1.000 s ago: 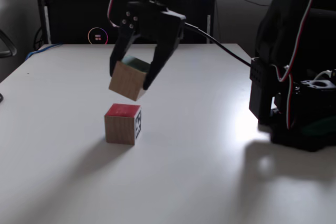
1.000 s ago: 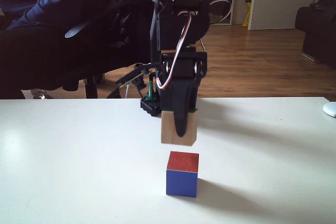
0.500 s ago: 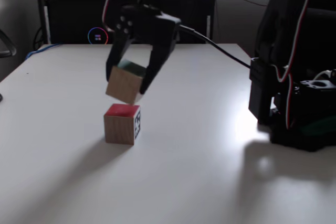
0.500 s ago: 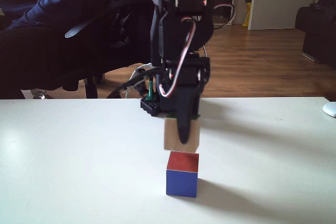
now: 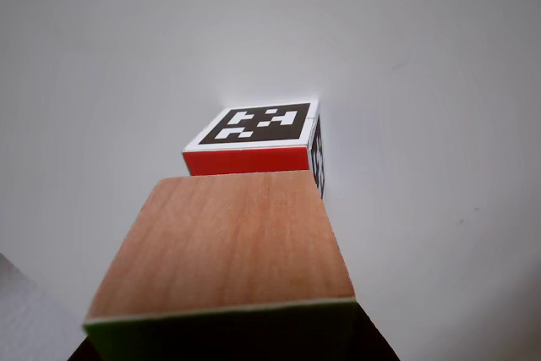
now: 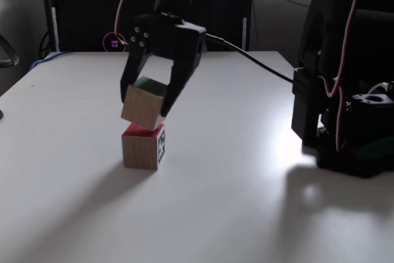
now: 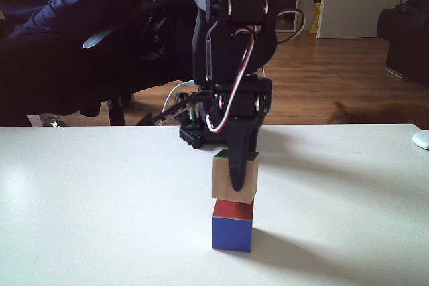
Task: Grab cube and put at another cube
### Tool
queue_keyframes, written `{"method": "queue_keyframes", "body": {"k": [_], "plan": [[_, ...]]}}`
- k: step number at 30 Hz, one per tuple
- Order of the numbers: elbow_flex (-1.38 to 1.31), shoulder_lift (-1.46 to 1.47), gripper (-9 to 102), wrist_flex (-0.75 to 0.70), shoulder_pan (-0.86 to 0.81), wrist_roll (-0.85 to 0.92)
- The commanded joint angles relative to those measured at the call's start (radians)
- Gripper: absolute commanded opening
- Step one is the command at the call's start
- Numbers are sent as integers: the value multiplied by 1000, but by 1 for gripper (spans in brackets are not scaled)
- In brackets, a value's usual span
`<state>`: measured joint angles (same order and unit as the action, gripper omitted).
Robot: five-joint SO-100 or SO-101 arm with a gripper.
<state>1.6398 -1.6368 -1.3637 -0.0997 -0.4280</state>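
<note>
Hiding behind the cube (image 5: 224, 247): another cube (image 5: 258, 137).

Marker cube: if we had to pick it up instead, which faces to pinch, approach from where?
From above, once the wooden cube in the end effector is out of the way: it sits tilted right over the marker cube's red top. Pinch two opposite vertical sides; they are flat and parallel, and the cube stands square on the table.
</note>
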Motion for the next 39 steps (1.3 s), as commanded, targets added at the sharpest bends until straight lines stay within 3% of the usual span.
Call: {"method": "queue_keyframes", "body": {"k": [1, 14, 30, 39], "plan": [[-57, 0, 19, 8, 6, -6], [-78, 49, 24, 3, 6, -2], [-91, 61, 46, -38, 21, -23], [-67, -127, 48, -126, 43, -32]]}}
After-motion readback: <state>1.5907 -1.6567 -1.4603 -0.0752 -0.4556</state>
